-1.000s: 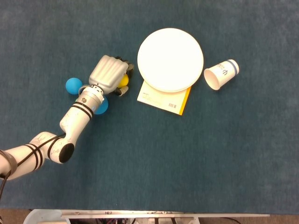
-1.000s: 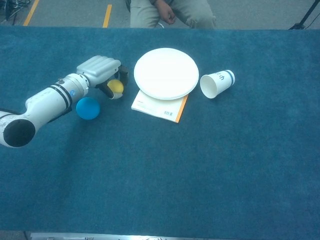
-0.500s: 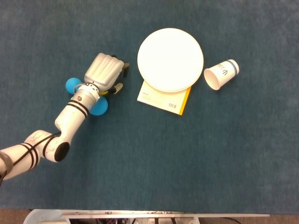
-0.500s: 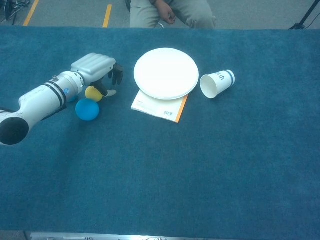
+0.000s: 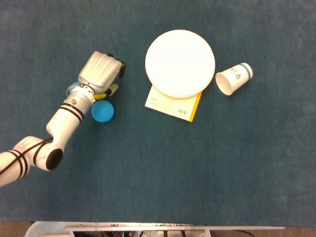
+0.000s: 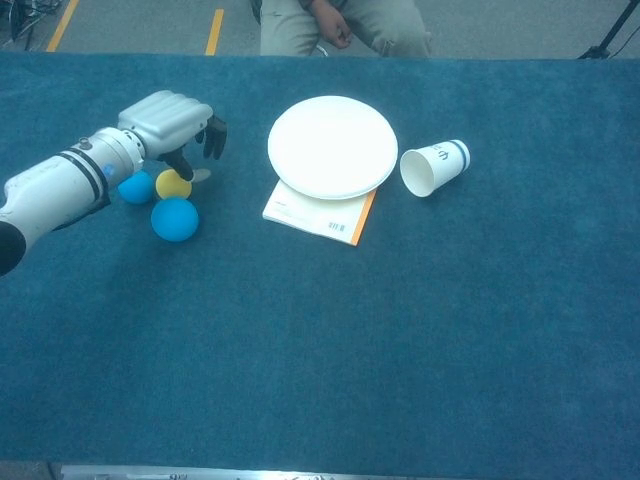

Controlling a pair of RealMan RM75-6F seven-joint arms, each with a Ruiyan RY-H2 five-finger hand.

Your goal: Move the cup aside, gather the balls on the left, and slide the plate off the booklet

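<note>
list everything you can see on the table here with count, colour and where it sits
plate: 1, white, centre back, lying on the booklet's far part
booklet: 1, white cover with orange edge, partly under the plate
cup: 1, white paper with blue band, on its side right of the plate, mouth facing the plate
balls: 3, two blue and one yellow, clustered at the left
table: 1, dark blue cloth
person: 1, seated behind the table, chest view only
left robot hand: 1, grey, over the yellow ball
right robot hand: not in view

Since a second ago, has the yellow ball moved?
Yes. The yellow ball has gone left, away from the booklet, and now sits by the two blue balls under the left hand.
</note>
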